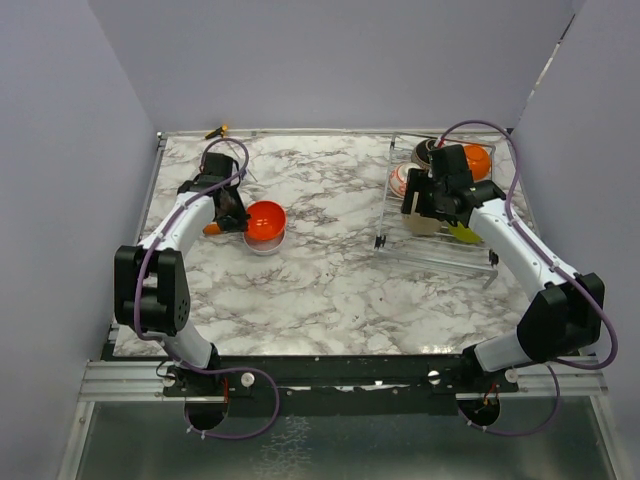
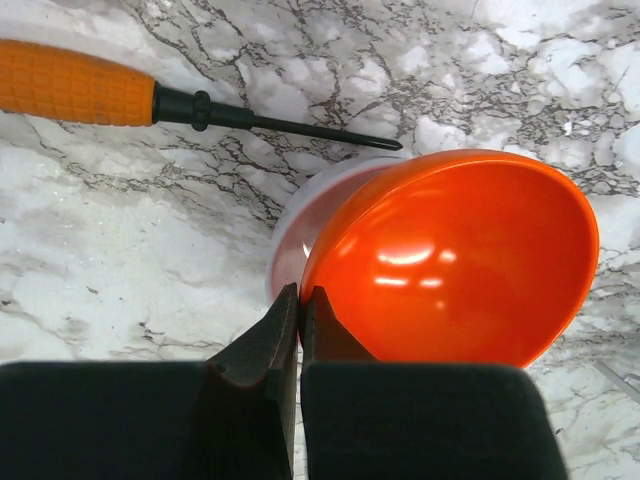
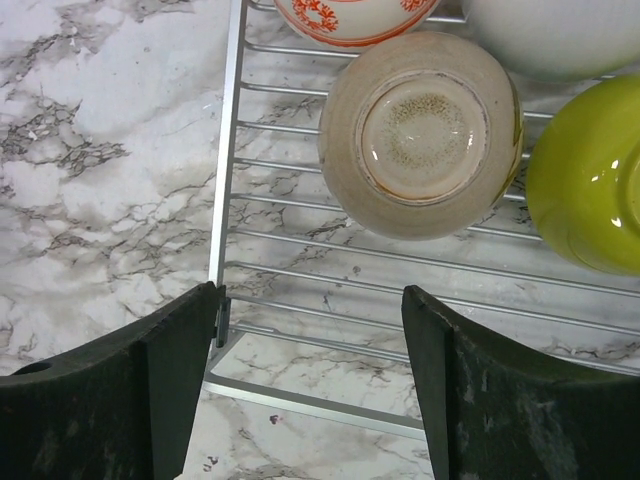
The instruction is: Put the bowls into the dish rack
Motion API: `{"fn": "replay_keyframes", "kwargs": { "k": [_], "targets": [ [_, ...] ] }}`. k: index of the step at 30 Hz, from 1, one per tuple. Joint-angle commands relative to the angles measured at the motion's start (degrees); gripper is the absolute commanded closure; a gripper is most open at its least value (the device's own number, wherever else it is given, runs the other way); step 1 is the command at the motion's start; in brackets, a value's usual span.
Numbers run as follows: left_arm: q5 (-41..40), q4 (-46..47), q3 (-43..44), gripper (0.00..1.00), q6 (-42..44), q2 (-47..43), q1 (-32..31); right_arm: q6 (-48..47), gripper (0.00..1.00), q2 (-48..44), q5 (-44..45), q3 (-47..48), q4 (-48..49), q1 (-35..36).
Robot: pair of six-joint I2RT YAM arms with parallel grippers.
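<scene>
Between the shut tips of the left pincer [image 2: 300, 308] sat the rim of an orange bowl [image 2: 460, 250], seemingly nested in a white bowl [image 2: 300, 225], so the pick-up was in hand, needing next a lift across to the rack [image 3: 228, 150] below the wide-open right pincer [image 3: 310, 305].

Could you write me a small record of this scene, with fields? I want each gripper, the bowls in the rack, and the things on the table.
left gripper: shut on the rim of the orange bowl
orange bowl: on the table, sitting in a white bowl
right gripper: open, empty, above the dish rack
bowls in rack under it: beige bowl upside down, lime green bowl, patterned bowl
other thing on table: screwdriver, beside the two bowls
</scene>
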Motion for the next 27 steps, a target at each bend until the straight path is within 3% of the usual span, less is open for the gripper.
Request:
{"fn": "replay_keyframes", "kwargs": {
  "k": [1, 7, 13, 17, 27],
  "targets": [
    [3.91, -0.24, 2.8, 1.0, 1.0, -0.58, 0.16, 1.12, 0.22, -0.96, -3.6, 1.79, -0.89, 0.06],
    [6.25, 2.09, 3.05, 1.0, -0.7, -3.26, 0.15, 1.34, 0.11, -1.37, -16.32, 0.8, 3.05, 0.06],
    [19.76, 8.59, 4.33, 1.0, -4.81, -5.01, -0.25, 6.79, 0.0, -2.95, -33.44, -2.95, 15.36, 0.06],
    [28.99, 16.55, 3.54, 1.0, -12.37, -7.2, -0.49, 10.77, 0.0, 0.02, -43.39, 0.44, 20.18, 0.51],
    [35.96, 24.79, 2.64, 1.0, -22.17, -8.86, -1.9, 21.14, 0.0, 7.85, -52.96, 7.12, 30.98, 5.24]
  ]
}}
